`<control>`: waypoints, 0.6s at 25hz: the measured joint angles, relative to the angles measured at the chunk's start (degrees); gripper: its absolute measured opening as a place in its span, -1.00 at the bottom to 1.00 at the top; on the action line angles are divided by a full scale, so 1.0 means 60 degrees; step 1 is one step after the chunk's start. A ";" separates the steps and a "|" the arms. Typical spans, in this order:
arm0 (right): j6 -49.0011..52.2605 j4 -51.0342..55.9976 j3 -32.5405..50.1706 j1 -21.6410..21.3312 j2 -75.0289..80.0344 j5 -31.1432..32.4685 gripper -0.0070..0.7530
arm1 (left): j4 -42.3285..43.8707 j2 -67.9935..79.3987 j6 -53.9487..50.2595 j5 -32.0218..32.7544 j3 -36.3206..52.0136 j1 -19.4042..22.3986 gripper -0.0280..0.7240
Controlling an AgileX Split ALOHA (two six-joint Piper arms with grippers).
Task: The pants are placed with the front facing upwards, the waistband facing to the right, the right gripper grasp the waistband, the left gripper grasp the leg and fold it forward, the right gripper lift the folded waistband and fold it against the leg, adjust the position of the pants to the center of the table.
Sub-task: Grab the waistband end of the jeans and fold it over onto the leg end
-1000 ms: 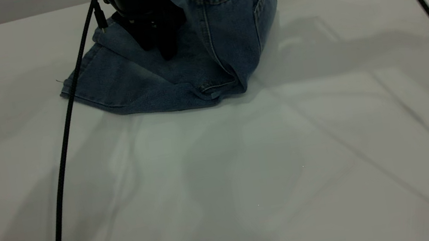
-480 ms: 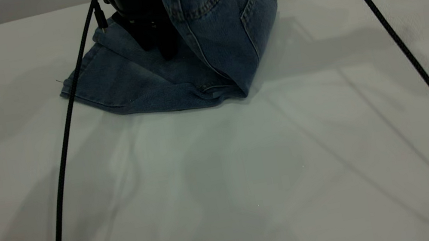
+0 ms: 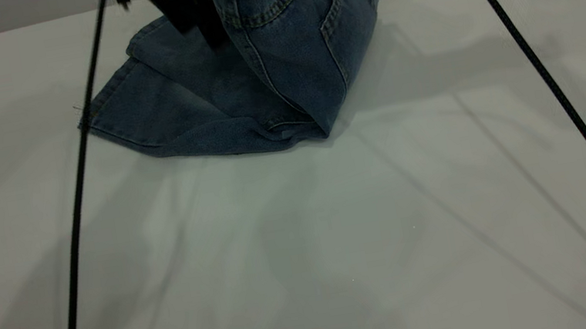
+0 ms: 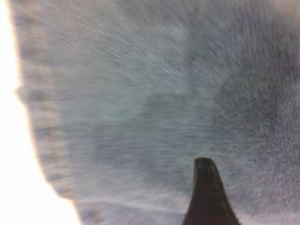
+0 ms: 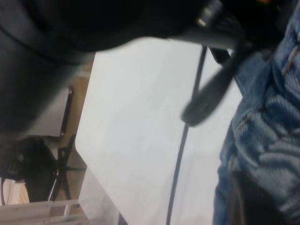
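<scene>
Second fold in hand: pants (image 3: 234, 97) at far desk (image 3: 308, 257), waist end raised; right tool unseen, left tool (image 3: 188, 3) above leg, grip indeterminate. Next, lower waistband over leg.

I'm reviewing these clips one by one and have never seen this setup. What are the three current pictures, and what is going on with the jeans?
Two robot arms work at a white table. One picture is from an outside camera; the other two come from cameras on the arms' wrists. Blue denim pants lie partly flat. Their upper part, with pockets, is raised and arched over toward the leg; the right gripper lifting it is out of sight. The left gripper, black, is above the flat leg; its wrist camera sees mostly denim. Black cables hang across the outside view.
</scene>
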 joint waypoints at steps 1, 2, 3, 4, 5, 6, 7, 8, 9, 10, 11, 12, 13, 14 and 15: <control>-0.0045 0.0000 0.0000 0.0000 0.0000 0.0001 -0.86 | 0.0086 -0.0128 -0.0060 0.0000 -0.0087 0.0029 0.18; -0.0082 0.0000 0.0000 0.0000 0.0000 0.0012 -0.86 | 0.0212 -0.0261 -0.0104 -0.0017 -0.0181 0.0042 0.18; -0.0124 -0.0026 0.0000 0.0000 0.0000 0.0019 -0.86 | 0.0296 -0.0377 -0.0104 -0.0020 -0.0257 0.0083 0.18; -0.0125 -0.0037 0.0000 0.0000 0.0000 0.0019 -0.86 | 0.0331 -0.0524 -0.0112 -0.0032 -0.0313 0.0148 0.18; -0.0125 -0.0047 0.0000 0.0000 0.0000 0.0029 -0.86 | 0.0433 -0.0684 -0.0214 -0.0035 -0.0331 0.0155 0.18; -0.0125 -0.0047 0.0000 0.0000 0.0000 0.0029 -0.86 | 0.0618 -0.0813 -0.0285 -0.0026 -0.0351 0.0164 0.18; -0.0125 -0.0023 0.0000 0.0000 0.0000 0.0029 -0.86 | 0.0798 -0.0966 -0.0332 -0.0011 -0.0378 0.0164 0.18; -0.0134 -0.0023 0.0000 0.0000 0.0000 0.0029 -0.86 | 0.0924 -0.1134 -0.0382 -0.0023 -0.0394 0.0175 0.18; -0.0142 -0.0023 0.0000 0.0000 0.0000 0.0029 -0.86 | 0.1119 -0.1318 -0.0492 -0.0022 -0.0401 0.0175 0.18; -0.0169 -0.0023 0.0000 0.0000 0.0000 0.0029 -0.86 | 0.1335 -0.1479 -0.0599 -0.0022 -0.0401 0.0162 0.18; -0.0197 -0.0023 0.0000 0.0000 0.0000 0.0029 -0.86 | 0.1510 -0.1673 -0.0656 -0.0022 -0.0401 0.0162 0.18; -0.0206 -0.0023 0.0000 0.0000 0.0000 0.0029 -0.86 | 0.1549 -0.1868 -0.0732 -0.0022 -0.0401 0.0162 0.18; -0.0216 -0.0023 0.0000 0.0000 0.0000 0.0029 -0.86 | 0.1539 -0.2062 -0.0836 -0.0022 -0.0401 0.0162 0.18; -0.0284 -0.0023 0.0000 0.0000 0.0000 0.0029 -0.86 | 0.1518 -0.2231 -0.0916 -0.0022 -0.0401 0.0162 0.18; -0.0326 -0.0023 0.0000 0.0000 0.0000 0.0029 -0.86 | 0.1508 -0.2439 -0.0998 -0.0022 -0.0401 0.0162 0.18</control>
